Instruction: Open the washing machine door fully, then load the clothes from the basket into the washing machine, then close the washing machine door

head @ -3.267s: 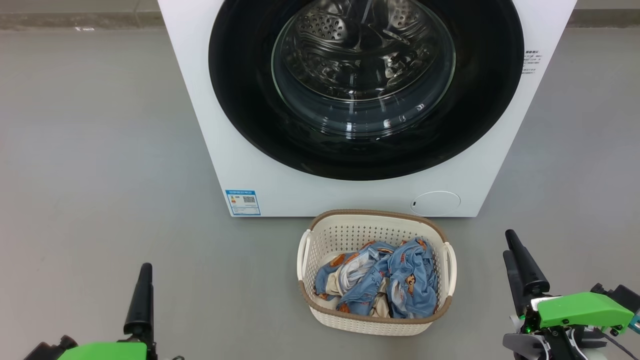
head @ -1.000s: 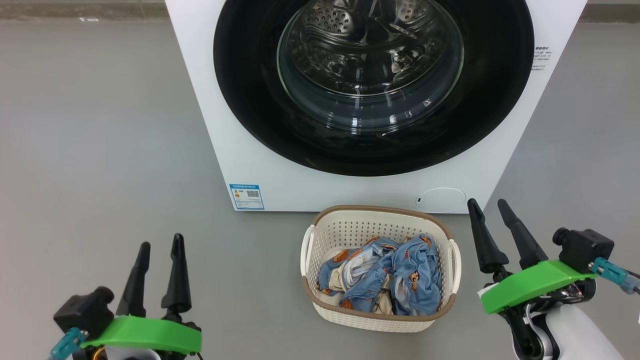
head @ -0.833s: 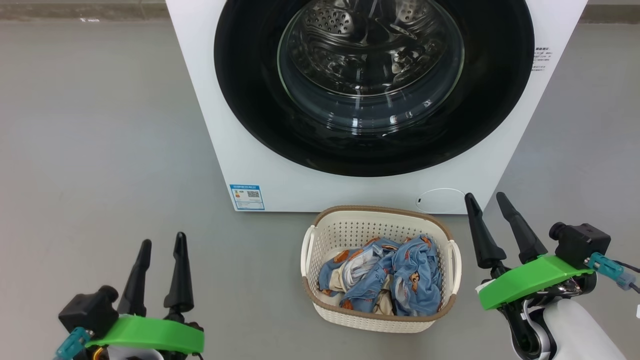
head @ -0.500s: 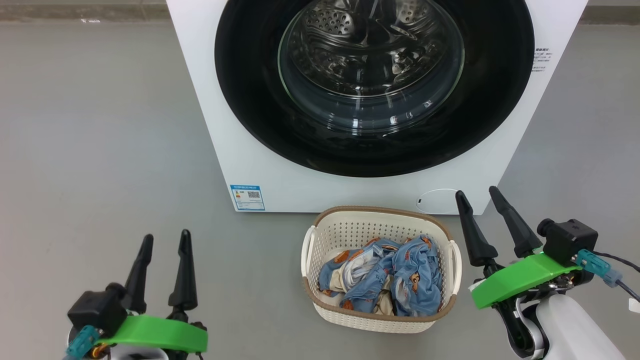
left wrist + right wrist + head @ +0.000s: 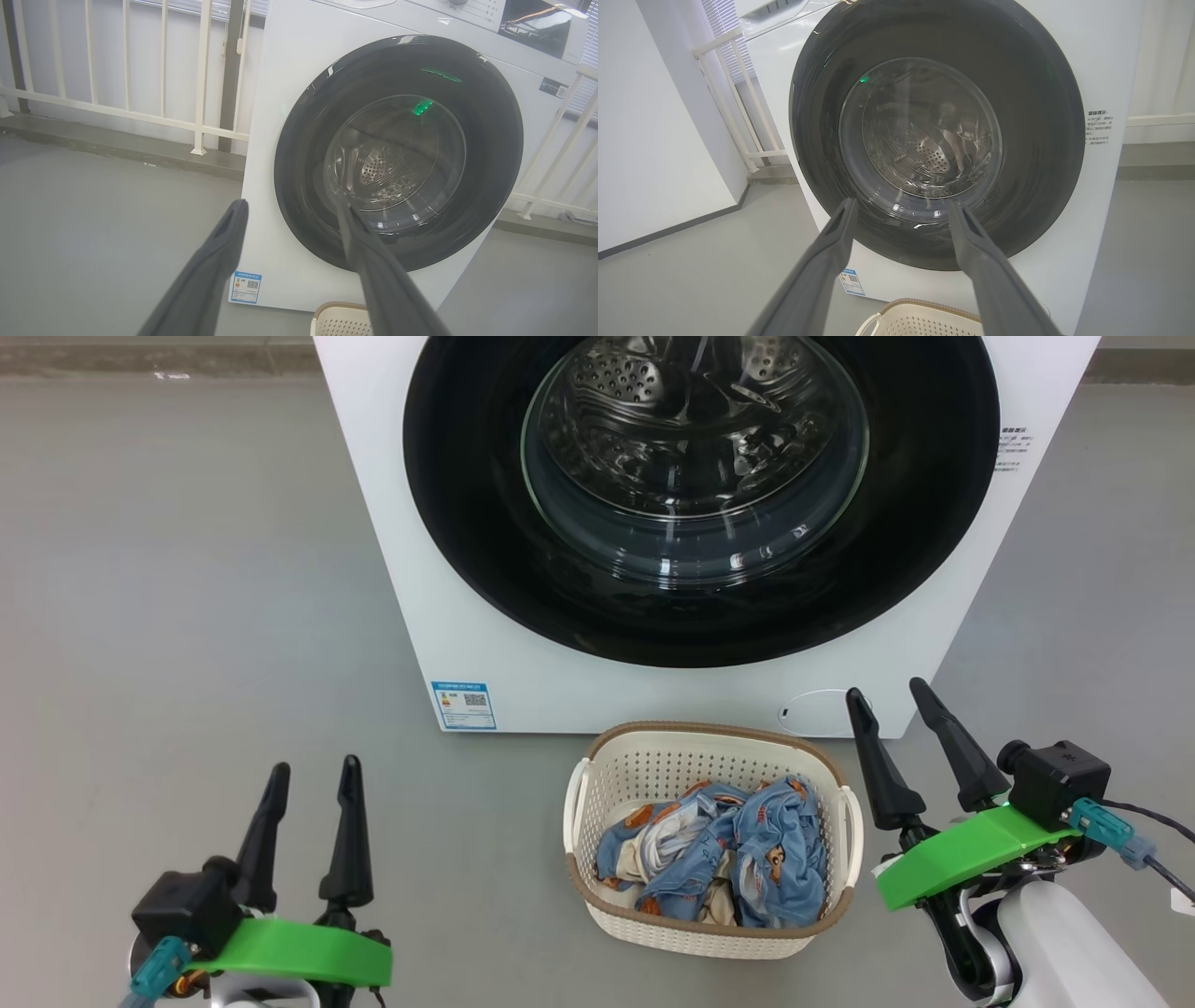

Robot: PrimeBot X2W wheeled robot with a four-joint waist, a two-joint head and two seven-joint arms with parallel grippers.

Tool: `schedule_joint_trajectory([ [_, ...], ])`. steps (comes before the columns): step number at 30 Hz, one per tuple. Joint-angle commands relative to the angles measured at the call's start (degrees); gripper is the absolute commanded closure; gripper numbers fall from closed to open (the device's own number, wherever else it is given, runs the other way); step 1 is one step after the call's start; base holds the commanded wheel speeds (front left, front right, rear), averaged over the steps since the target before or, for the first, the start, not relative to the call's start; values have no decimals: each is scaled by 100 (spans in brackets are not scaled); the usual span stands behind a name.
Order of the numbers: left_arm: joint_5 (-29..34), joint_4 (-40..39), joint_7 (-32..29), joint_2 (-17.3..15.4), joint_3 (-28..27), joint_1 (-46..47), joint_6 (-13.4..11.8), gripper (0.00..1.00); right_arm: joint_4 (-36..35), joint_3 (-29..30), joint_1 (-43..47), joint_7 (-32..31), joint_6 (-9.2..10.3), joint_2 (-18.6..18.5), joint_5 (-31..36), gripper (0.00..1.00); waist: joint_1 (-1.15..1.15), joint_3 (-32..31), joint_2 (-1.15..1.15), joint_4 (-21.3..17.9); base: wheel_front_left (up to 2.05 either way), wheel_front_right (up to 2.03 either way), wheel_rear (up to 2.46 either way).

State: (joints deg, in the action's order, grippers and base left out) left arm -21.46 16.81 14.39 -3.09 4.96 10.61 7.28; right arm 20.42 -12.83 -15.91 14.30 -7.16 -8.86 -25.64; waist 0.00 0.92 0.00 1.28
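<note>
White railing [image 5: 202,70] of upright bars along the back. Directly beneath the railing, a low grey kerb [image 5: 117,151]. In front of the railing, smooth grey floor [image 5: 187,569]. Beside the railing, a plain white wall [image 5: 654,140] with dark skirting [image 5: 668,227].

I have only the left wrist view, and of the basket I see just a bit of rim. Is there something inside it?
Observer: Yes, the basket holds a heap of blue and cream clothes.
Operator: Where is the right hand?
Observer: The right hand is open, just right of the basket, fingers pointing at the washer.
Operator: What is low on the washer's front, right side?
Observer: A round hatch, beyond the basket's far right corner.
</note>
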Motion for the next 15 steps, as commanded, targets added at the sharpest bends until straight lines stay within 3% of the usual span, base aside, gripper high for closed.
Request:
schedule_joint_trajectory([
  [1,75,-139,61,-72,-170,197,20,0,-118,-119,-174,70,-33,-10,12,0,0,1,0,-2,0,0,0],
  [15,76,-162,61,-67,-166,181,21,0,-114,-127,-164,70,-33,-10,13,0,0,1,0,-8,0,0,0],
])
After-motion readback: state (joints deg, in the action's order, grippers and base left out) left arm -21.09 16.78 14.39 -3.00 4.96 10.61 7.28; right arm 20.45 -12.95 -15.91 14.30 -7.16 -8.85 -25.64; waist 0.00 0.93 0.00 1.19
